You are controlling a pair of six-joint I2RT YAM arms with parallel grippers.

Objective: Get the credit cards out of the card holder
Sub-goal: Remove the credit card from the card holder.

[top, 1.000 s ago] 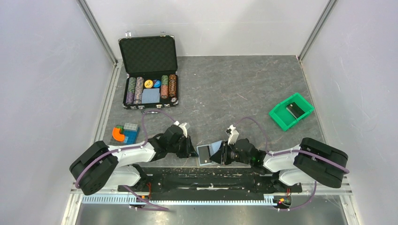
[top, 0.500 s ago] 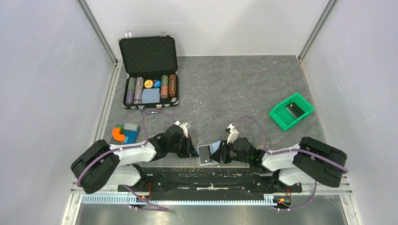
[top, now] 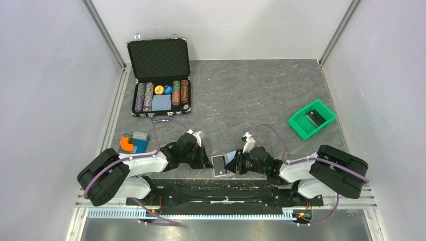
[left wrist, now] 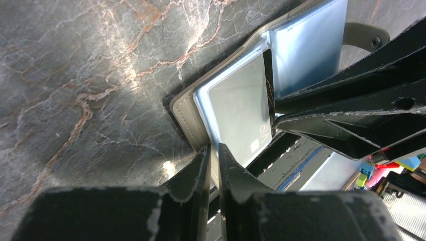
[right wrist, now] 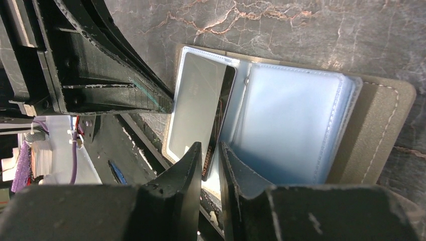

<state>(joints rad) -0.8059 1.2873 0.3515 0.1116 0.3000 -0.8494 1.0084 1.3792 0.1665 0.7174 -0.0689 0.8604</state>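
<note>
Clamping card holder [left wrist: 184, 113] rim with left gripper [left wrist: 213, 163], closing on card [right wrist: 198, 100] end with right gripper [right wrist: 211, 160]; lengthwise straight ahead of it, so probably pull straight back.

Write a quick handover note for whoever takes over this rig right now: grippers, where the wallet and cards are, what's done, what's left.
Left gripper: shut on the outer edge of the wallet, on the flap that holds the card.
Right gripper: closing on the end of a card beside the fold.
Wallet: open at the near edge of the table, between the two arms.
Done: wallet spread open.
Left: the card sits almost fully in its clear sleeve, so pull it out. No card lies loose yet. I cannot tell whether the other pale-blue sleeve holds any.
</note>
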